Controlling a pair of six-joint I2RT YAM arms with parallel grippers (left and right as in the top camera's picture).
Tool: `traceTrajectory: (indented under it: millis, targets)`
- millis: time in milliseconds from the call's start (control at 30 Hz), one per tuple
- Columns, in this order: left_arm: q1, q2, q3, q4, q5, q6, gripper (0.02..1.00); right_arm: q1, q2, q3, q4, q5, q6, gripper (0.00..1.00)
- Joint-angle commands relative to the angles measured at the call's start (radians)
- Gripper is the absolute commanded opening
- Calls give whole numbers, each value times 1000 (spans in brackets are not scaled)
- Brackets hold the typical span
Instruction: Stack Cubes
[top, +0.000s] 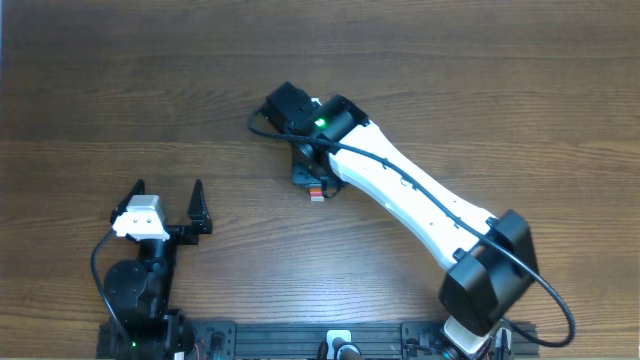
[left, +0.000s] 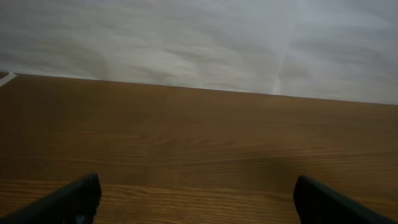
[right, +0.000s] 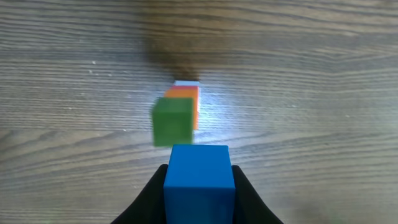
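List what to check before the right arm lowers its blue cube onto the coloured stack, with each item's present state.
1. Grip: right hand shut on the blue cube, held squarely: ok.
2. Base: green cube sits on the orange cube: ok.
3. Whether those two sit square, and what the pale layer under them is: cannot tell.
4. Alignment: blue cube appears short of the green cube, not over it: not ok.
5. Left hand open, near its own base, far from the cubes: ok.
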Motion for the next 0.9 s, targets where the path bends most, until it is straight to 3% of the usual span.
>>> traceTrajectory:
  millis: [33,900]
  targets:
    - [5,-7,-4,-3,10,11,1000,21,47,56,-1,4,-3,12]
    - [5,-7,-4,-3,10,11,1000,6,105,55,41,10,-4,9]
